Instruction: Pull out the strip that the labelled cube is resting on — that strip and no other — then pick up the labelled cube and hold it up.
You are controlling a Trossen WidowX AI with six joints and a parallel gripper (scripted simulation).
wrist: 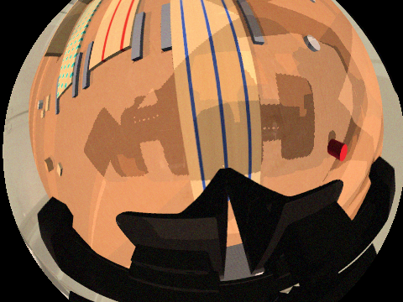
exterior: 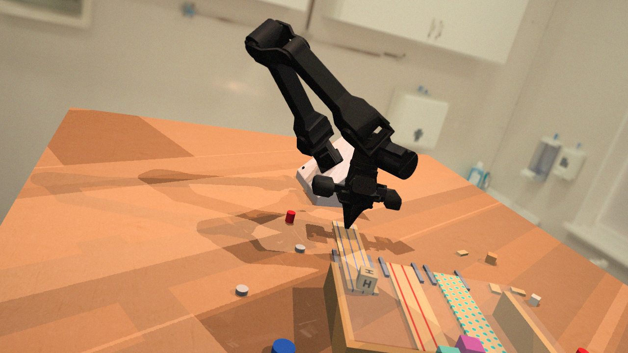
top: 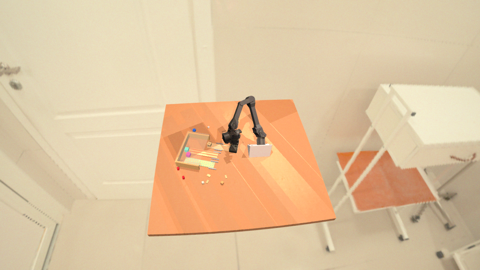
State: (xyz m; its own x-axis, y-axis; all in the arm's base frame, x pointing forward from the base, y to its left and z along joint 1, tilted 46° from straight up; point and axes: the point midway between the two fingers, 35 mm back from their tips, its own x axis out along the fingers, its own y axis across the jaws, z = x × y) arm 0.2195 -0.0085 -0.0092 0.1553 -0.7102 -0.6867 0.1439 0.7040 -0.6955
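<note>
The cube marked H rests on the inner end of the blue-lined strip. That strip runs out between grey guide blocks, well past them. My gripper is shut with nothing between its fingers. It points down, its tips at the top face of the strip's outer end, apparently touching it. The arm hides the tips in the top view. The red-lined strip and the dotted strip lie alongside, inside their guides.
A low wooden wall surrounds the strips' inner ends. A magenta cube and a teal cube sit at the far inner ends. A red cylinder and a grey disc stand beside the blue-lined strip.
</note>
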